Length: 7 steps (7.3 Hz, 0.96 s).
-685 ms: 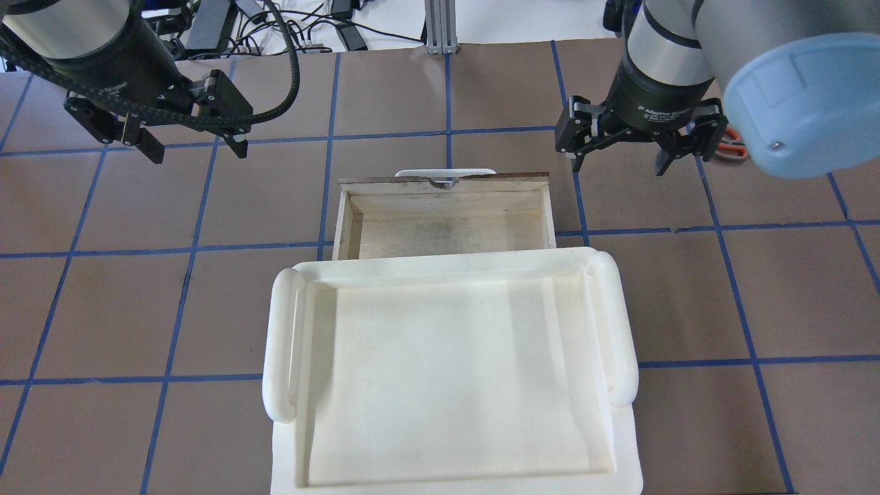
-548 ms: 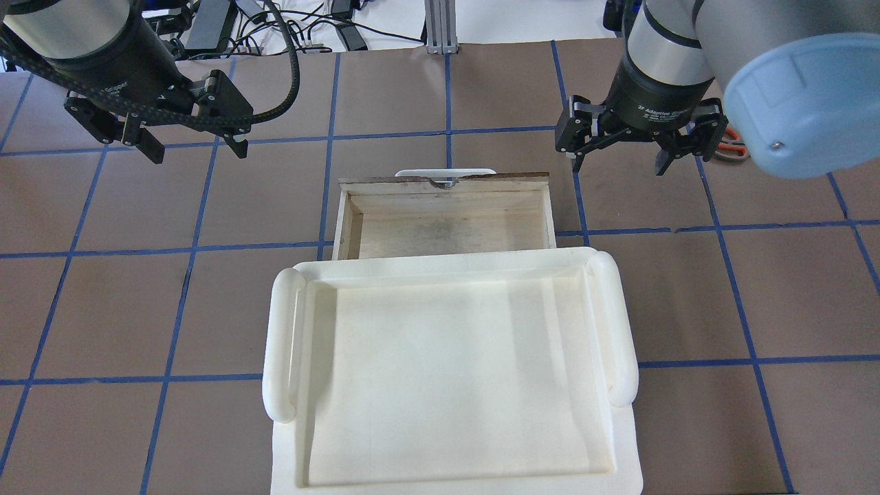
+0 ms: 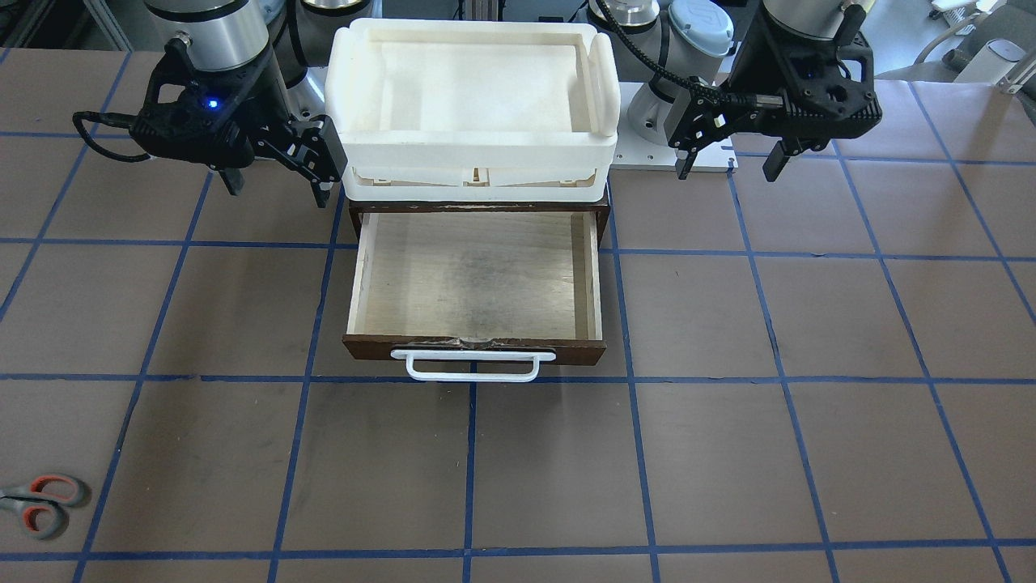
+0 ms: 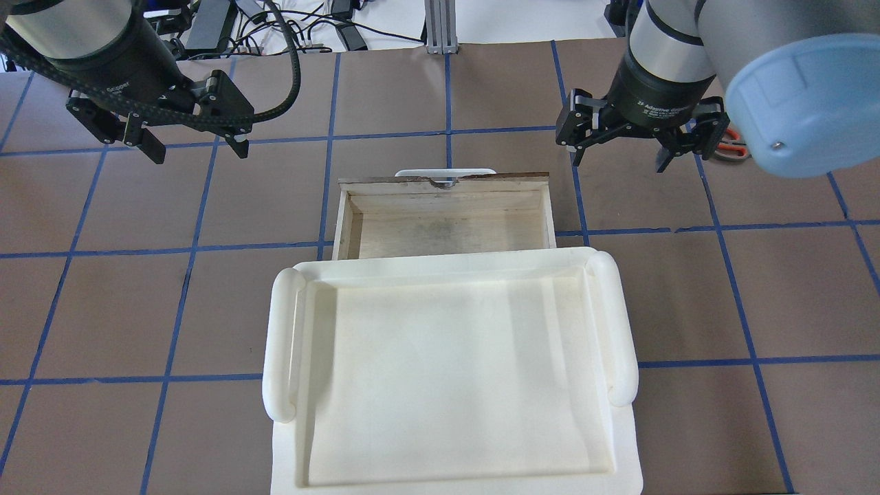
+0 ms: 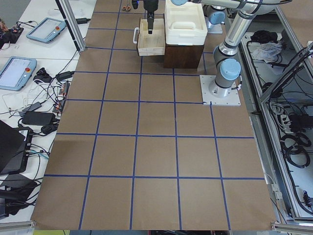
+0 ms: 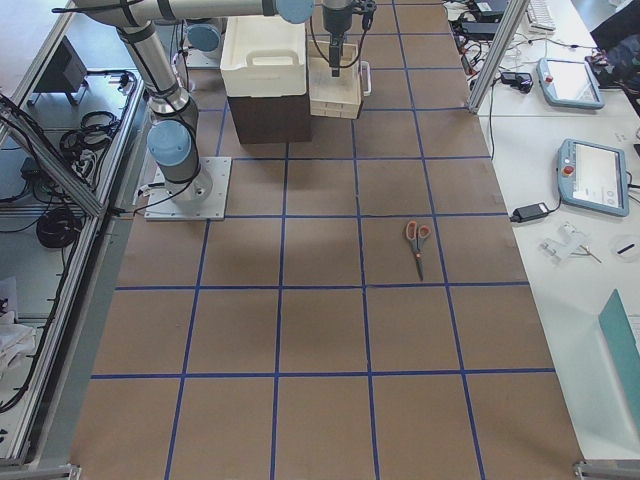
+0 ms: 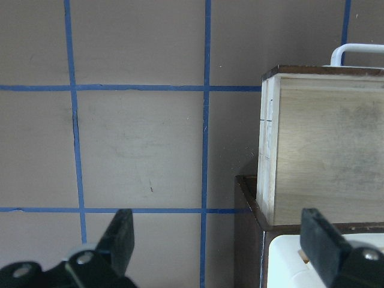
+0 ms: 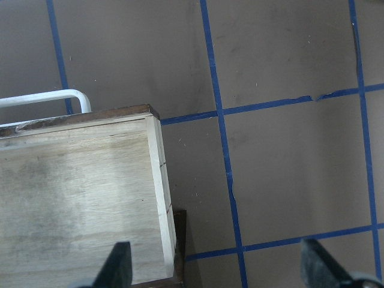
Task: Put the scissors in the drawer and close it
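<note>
Black left tool [image 4: 197,152] spread wide, right tool [image 4: 619,163] likewise (both empty), scissors [image 3: 36,502] apart.

"How many pairs of scissors [image 3: 36,504] do you count?"

"One, lying on the surface [image 3: 728,453] well apart from the drawer [image 3: 360,275], off to my right of it."

"And drawers?"

"Just one, with one white handle [image 3: 473,366] on its front. It sticks out of one dark cabinet [image 6: 268,118], and one white tray [image 3: 473,150] sits above the drawer's back end."

"Grippers?"

"Two, both mine: my left gripper [image 4: 198,152] on one side of the drawer, my right gripper [image 4: 619,163] on the other."
</note>
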Each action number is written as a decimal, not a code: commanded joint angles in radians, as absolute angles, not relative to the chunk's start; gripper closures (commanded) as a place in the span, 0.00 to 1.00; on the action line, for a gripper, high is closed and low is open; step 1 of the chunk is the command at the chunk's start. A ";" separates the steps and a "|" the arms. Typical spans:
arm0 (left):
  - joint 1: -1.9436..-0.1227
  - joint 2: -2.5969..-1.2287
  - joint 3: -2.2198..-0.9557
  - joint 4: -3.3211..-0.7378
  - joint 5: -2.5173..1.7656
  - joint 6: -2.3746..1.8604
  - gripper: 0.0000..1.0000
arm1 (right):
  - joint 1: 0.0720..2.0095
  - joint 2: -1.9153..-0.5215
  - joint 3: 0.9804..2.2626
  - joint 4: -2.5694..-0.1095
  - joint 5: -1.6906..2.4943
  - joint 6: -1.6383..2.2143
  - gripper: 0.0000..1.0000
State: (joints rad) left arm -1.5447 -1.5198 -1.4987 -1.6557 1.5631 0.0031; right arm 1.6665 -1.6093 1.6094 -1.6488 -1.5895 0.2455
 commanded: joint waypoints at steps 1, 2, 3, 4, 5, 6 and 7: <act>-1.545 -1.522 -1.499 -1.654 1.563 0.003 0.00 | 1.666 -1.609 1.609 -1.689 -1.580 0.250 0.00; -1.545 -1.522 -1.499 -1.655 1.565 0.003 0.00 | 1.664 -1.609 1.609 -1.689 -1.591 0.241 0.00; -1.545 -1.523 -1.499 -1.654 1.565 0.003 0.00 | 1.663 -1.605 1.609 -1.678 -1.592 0.239 0.00; -1.545 -1.523 -1.499 -1.655 1.565 0.003 0.00 | 1.663 -1.606 1.609 -1.674 -1.592 0.241 0.00; -1.545 -1.523 -1.499 -1.655 1.565 0.003 0.00 | 1.663 -1.606 1.609 -1.669 -1.592 0.238 0.00; -1.545 -1.525 -1.499 -1.654 1.565 0.003 0.00 | 1.663 -1.606 1.609 -1.663 -1.591 0.236 0.00; -1.545 -1.525 -1.499 -1.655 1.563 0.003 0.00 | 1.663 -1.608 1.611 -1.632 -1.589 0.235 0.00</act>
